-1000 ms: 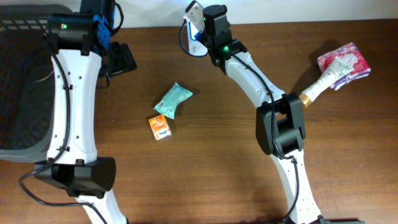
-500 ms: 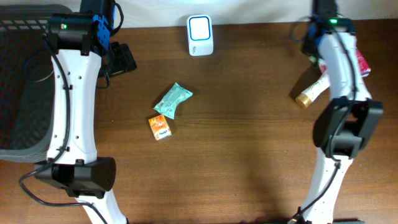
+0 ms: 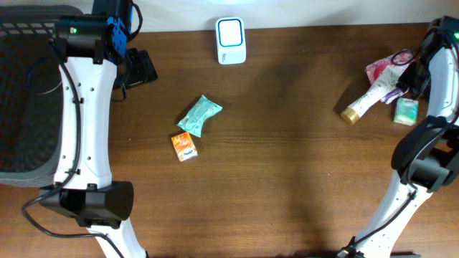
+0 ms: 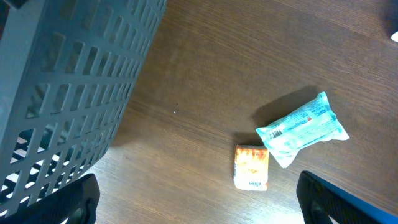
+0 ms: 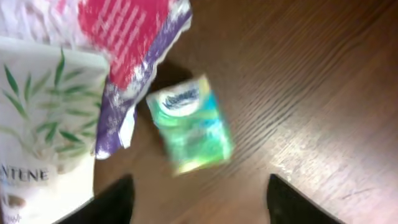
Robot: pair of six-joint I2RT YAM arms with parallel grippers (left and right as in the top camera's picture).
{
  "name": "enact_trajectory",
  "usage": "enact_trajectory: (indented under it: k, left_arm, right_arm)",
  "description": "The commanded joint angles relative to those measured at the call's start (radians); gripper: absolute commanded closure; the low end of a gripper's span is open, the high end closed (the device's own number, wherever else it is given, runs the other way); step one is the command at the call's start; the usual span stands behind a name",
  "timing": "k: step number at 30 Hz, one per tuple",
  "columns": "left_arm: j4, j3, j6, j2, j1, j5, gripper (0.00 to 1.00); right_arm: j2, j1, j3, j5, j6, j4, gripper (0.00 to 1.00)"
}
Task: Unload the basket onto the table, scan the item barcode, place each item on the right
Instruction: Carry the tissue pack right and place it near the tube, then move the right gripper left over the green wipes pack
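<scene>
right wrist blurred, green packet (image 5: 189,124), tube (image 5: 43,155) cropped

You'll find the white box-shaped scanner (image 3: 231,40) at twelve o'clock on the brown wooden table (image 3: 287,179) and the dark plastic mesh basket (image 3: 21,93) at nine. Near centre lies the teal plastic sachet (image 3: 199,115), with the small orange carton (image 3: 184,146) at its seven o'clock. At two o'clock, the white gold-capped tube (image 3: 367,100) touches the pink crinkly packet (image 3: 387,68), and the small green packet (image 3: 406,112) is at the tube's four o'clock.

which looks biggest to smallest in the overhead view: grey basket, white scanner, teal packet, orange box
1. grey basket, by far the largest
2. white scanner
3. teal packet
4. orange box, the smallest

All lie at table level, so nearness to the camera hardly skews this.
</scene>
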Motion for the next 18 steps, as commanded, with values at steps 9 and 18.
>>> enact_trajectory:
  k: [9,18]
  left_arm:
    - [-0.001,0.011,-0.001,-0.027,-0.003,-0.011,0.01]
    - [-0.001,0.011,-0.002,-0.027,-0.003,-0.01,0.01]
  right_arm:
    - [-0.073,0.03,-0.004,-0.956,-0.347,-0.181,0.39]
    - [-0.032,0.566,-0.005,-0.988,-0.286,-0.009,0.07]
